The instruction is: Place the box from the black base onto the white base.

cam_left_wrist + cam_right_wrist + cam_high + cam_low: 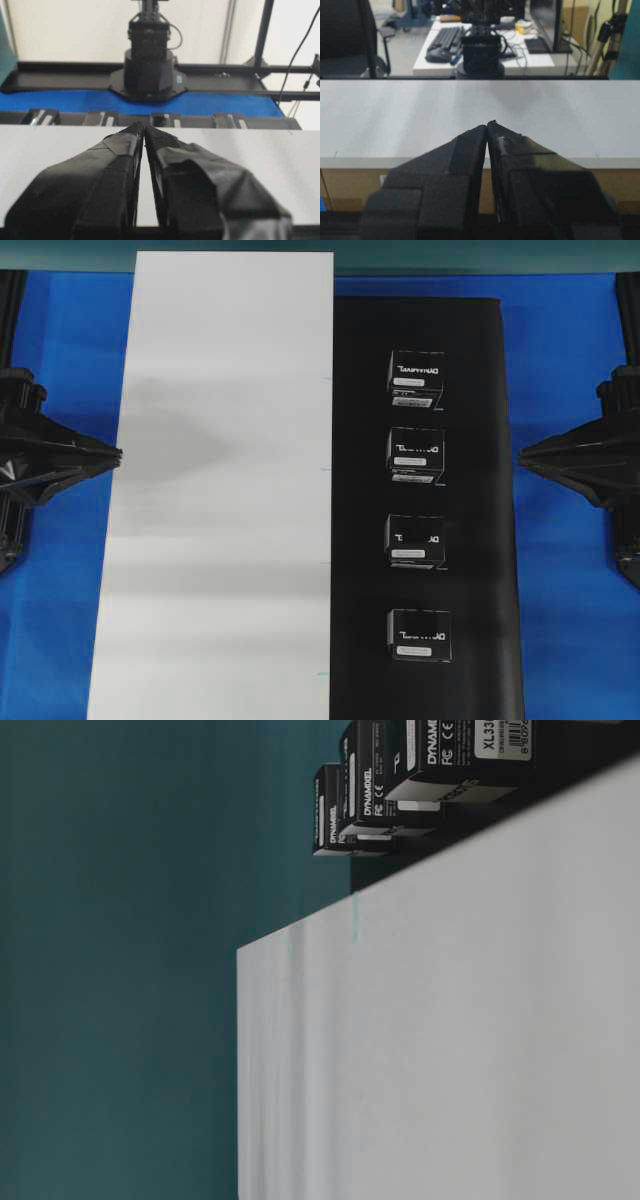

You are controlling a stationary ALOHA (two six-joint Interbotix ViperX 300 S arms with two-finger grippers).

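Four boxes in single column on black base [490, 390], none on white base [220, 490]. Second box [416, 451] from far end level with right gripper [522, 453], apart from its tips across strip of bare black sheet. Right gripper: fingers pressed together, nothing held. Left gripper [120, 454] at white base's outer edge, well apart from boxes; fingers together, nothing held.

Four boxes [416, 377] in a column on black base [480, 540].
White base [225, 490] alongside, bare; blue worktop [570, 370] beneath.
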